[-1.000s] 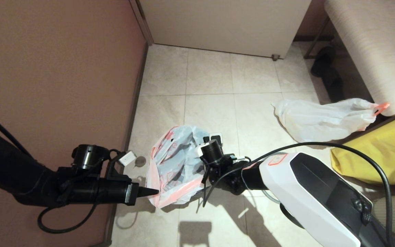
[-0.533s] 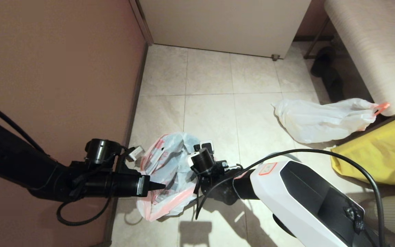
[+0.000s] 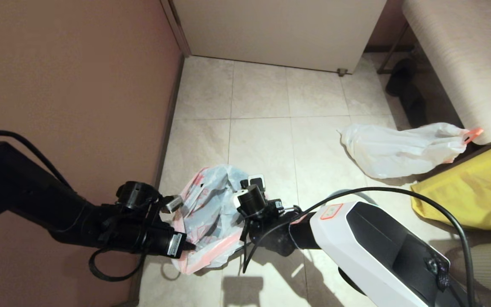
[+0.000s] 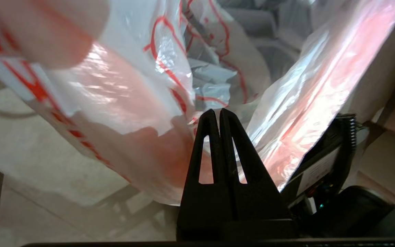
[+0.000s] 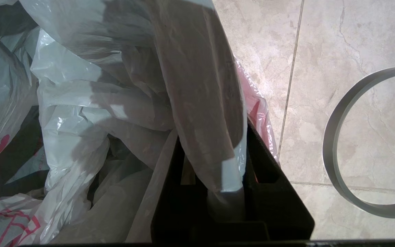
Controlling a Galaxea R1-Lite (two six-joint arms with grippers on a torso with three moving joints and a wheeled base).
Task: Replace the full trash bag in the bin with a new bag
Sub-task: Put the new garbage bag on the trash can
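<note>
Our left gripper (image 4: 219, 113) sits pressed together at the left edge of the new bag (image 3: 213, 213), its tips against the film but pinching nothing we can see. Our right gripper (image 5: 214, 171) pinches the far edge. We should keep that side taut and spread the mouth gently. The full bag (image 3: 399, 149) lies well apart, right.

yellow bag (image 3: 471, 194) | bench (image 3: 463, 72) | black shoes (image 3: 405, 91) beneath
</note>
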